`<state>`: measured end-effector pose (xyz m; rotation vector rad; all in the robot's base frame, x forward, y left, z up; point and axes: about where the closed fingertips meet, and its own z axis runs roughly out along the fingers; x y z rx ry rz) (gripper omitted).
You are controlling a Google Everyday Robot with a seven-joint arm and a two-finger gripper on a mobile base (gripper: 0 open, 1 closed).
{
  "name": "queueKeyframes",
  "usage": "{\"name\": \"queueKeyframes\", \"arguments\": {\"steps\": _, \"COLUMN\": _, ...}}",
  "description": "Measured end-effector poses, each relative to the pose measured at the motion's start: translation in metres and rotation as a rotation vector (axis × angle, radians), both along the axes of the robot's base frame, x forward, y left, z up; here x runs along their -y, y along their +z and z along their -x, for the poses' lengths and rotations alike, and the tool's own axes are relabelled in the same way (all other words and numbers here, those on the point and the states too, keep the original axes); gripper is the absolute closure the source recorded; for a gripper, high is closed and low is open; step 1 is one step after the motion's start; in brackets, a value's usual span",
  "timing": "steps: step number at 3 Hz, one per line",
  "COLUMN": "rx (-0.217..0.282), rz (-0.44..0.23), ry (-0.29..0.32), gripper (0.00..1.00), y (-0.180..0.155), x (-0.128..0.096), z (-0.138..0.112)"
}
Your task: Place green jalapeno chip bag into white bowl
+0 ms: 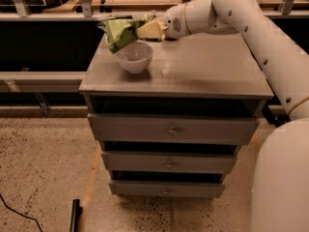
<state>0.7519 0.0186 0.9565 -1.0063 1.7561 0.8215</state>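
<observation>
The green jalapeno chip bag point(119, 32) is crinkled and bright green. My gripper point(144, 30) is opening at its right end, with the bag still in the air, hanging over the far rim of the white bowl point(134, 57). The bag's lower corner dips just above the bowl's opening. The bowl stands on the left part of the grey cabinet top point(203, 71). My white arm reaches in from the right.
The grey drawer cabinet point(169, 129) has three drawers, each slightly pulled out. A dark shelf rail point(43, 76) runs behind and to the left. A black cable point(14, 211) and a dark object point(76, 215) lie on the speckled floor.
</observation>
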Motion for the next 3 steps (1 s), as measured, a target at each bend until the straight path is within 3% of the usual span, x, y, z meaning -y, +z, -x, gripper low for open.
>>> {"name": "queueKeyframes", "arguments": {"steps": 1, "rx": 0.000, "rz": 0.003, "ry": -0.012, "gripper": 0.04, "y": -0.003, "x": 0.000, "z": -0.003}}
{"name": "queueKeyframes", "arguments": {"steps": 3, "rx": 0.025, "rz": -0.002, "ry": -0.071, "gripper": 0.00, "y": 0.007, "x": 0.017, "z": 0.000}}
